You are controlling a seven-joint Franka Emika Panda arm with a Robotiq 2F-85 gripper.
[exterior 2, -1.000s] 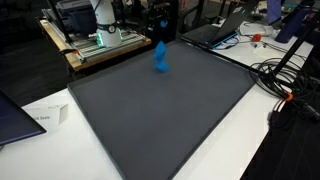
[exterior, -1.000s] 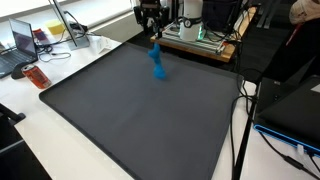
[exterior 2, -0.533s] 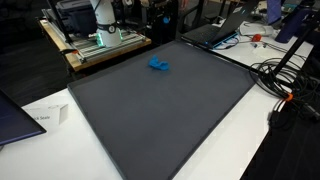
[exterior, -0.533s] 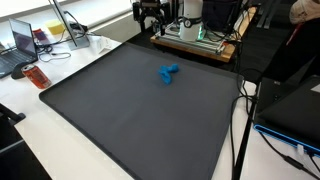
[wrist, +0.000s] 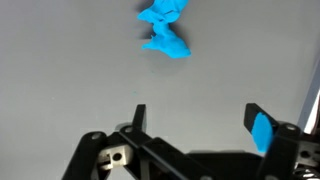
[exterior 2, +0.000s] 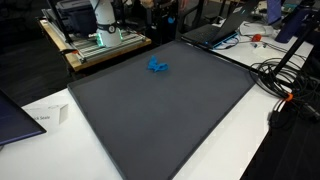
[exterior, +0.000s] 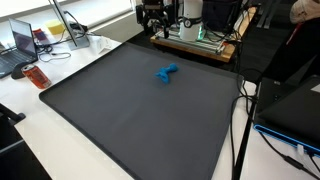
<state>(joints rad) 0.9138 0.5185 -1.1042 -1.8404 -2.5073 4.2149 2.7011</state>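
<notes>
A small crumpled blue object (exterior: 167,73) lies flat on the dark grey mat (exterior: 130,120), near its far edge; it also shows as the blue object (exterior 2: 157,66) in the opposite exterior view. My gripper (exterior: 152,17) hangs well above it and slightly beyond, open and empty. In the wrist view the blue object (wrist: 165,30) sits at the top centre, ahead of the gripper (wrist: 198,122). Its two dark fingers stand wide apart with only bare mat between them. A blue patch shows on one fingertip (wrist: 262,130).
A wooden board carrying white equipment (exterior: 200,40) stands just behind the mat. Laptops (exterior: 20,40) (exterior 2: 215,33), an orange object (exterior: 37,76), a paper card (exterior 2: 45,117) and cables (exterior 2: 285,80) lie on the white tables around the mat.
A second ago the blue object stood upright on the mat under the gripper. The gripper opened, the object tipped over and now lies on the mat, and the gripper has risen a little.
</notes>
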